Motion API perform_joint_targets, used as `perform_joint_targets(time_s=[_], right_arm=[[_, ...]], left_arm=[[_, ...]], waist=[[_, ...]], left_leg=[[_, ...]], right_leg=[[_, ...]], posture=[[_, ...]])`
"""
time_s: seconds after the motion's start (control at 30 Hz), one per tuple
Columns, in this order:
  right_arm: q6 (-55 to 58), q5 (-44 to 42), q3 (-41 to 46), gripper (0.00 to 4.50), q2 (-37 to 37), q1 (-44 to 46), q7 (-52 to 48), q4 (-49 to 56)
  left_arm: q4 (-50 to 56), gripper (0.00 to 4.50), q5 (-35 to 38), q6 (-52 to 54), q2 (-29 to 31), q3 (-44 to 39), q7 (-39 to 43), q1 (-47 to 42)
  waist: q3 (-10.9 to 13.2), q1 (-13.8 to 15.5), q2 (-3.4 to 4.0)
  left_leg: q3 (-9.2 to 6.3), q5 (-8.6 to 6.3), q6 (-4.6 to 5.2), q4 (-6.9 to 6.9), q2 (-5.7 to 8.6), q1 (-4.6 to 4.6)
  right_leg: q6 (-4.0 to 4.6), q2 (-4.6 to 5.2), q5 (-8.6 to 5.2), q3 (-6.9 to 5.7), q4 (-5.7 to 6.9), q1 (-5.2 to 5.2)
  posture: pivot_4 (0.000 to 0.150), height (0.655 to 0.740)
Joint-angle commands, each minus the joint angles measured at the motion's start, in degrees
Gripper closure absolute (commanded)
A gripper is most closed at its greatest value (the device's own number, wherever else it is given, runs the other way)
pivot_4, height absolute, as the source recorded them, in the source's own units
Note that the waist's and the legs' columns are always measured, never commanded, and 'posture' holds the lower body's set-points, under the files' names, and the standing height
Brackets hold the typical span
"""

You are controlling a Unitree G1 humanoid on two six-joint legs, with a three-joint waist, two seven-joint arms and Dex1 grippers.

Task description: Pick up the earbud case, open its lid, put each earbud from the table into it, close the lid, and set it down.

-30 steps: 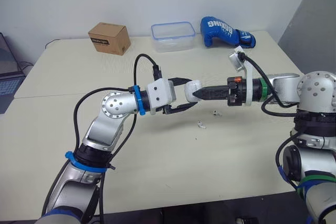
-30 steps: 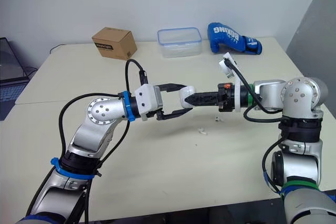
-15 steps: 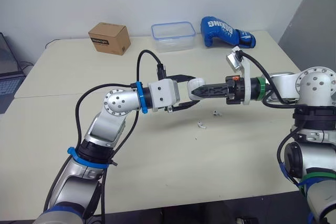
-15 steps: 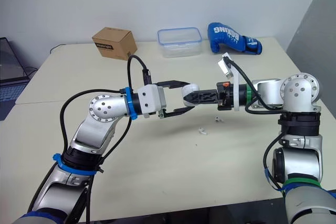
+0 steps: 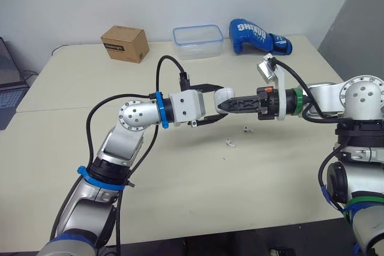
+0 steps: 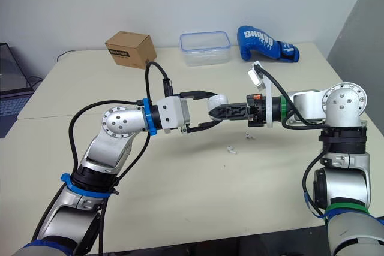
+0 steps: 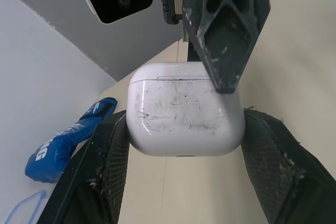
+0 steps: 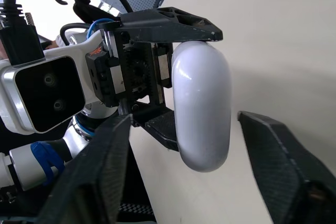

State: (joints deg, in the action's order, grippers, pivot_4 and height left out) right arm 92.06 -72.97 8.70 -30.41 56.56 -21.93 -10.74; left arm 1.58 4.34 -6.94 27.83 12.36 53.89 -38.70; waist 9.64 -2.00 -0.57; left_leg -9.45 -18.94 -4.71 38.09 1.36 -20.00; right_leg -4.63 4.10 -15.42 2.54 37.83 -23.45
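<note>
The white earbud case hangs in mid-air over the table's middle, lid seam closed, with my left gripper shut on its two sides. From the right, my right gripper reaches in open. Its fingers straddle the rounded end of the earbud case with gaps on both sides. One right finger crosses the case near the lid seam. Two white earbuds lie on the table below, one nearer me, the other a little farther right.
Along the table's far edge stand a cardboard box, a clear plastic container with a blue rim and a blue boxing glove. A laptop sits off the left side.
My left gripper has carried the case slightly up and to the right, closer onto the right gripper's fingers. The right gripper has barely moved. The earbuds lie as before.
</note>
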Motion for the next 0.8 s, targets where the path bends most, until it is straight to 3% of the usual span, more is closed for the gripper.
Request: perform_joint_targets(time_s=[0.03,0.17,0.53,0.6,0.73,0.8], right_arm=[[0.44,-2.68,0.76,2.53,-0.29,1.22,1.27,0.24],[0.44,-3.70,0.71,3.73,-0.36,1.27,2.30,-0.12],[0.44,-6.06,0.20,3.72,-0.65,1.00,2.90,0.07],[0.44,-6.09,0.26,3.72,-0.61,0.97,2.93,0.07],[0.44,-6.30,0.39,3.72,-0.58,0.74,3.38,0.21],[0.44,-5.46,0.34,3.72,-0.74,0.45,3.41,0.76]], left_arm=[[0.70,1.76,0.07,-1.15,-0.26,-0.39,-0.19,-1.41],[0.28,1.76,0.08,-1.36,-0.26,-0.43,-0.04,-1.49],[0.53,1.76,0.84,1.29,0.62,-0.31,1.64,-1.03],[0.93,1.04,2.18,4.07,1.02,-0.35,2.88,-0.97],[2.17,0.02,4.16,5.09,0.67,-2.00,2.80,-0.89],[4.51,0.02,8.50,10.98,2.21,-4.03,4.62,-1.08]], waist=[[0.00,0.00,0.00],[0.00,0.00,0.00],[0.00,0.00,0.00],[0.00,-0.03,0.00],[0.00,-0.04,0.01],[0.00,-0.07,0.01]], left_leg=[[0.00,0.00,0.00,0.00,0.00,0.00],[0.00,0.00,0.00,0.00,0.00,0.00],[0.00,0.00,0.01,0.00,-0.01,0.00],[0.00,0.00,0.01,0.00,-0.01,0.00],[-0.01,0.00,0.02,0.00,-0.01,-0.01],[-0.01,0.00,0.01,0.00,-0.01,-0.02]], right_leg=[[0.00,0.00,0.00,0.00,0.00,0.00],[0.00,0.00,0.00,0.00,0.00,0.00],[0.00,0.00,0.00,0.00,0.00,-0.01],[0.00,0.00,0.00,0.00,0.00,-0.01],[0.00,-0.01,0.00,0.00,-0.01,0.00],[0.00,-0.01,0.00,0.00,-0.02,-0.01]], posture=[[0.150,0.7400],[0.150,0.7400],[0.150,0.7400],[0.150,0.7400],[0.150,0.7400],[0.150,0.7400]])
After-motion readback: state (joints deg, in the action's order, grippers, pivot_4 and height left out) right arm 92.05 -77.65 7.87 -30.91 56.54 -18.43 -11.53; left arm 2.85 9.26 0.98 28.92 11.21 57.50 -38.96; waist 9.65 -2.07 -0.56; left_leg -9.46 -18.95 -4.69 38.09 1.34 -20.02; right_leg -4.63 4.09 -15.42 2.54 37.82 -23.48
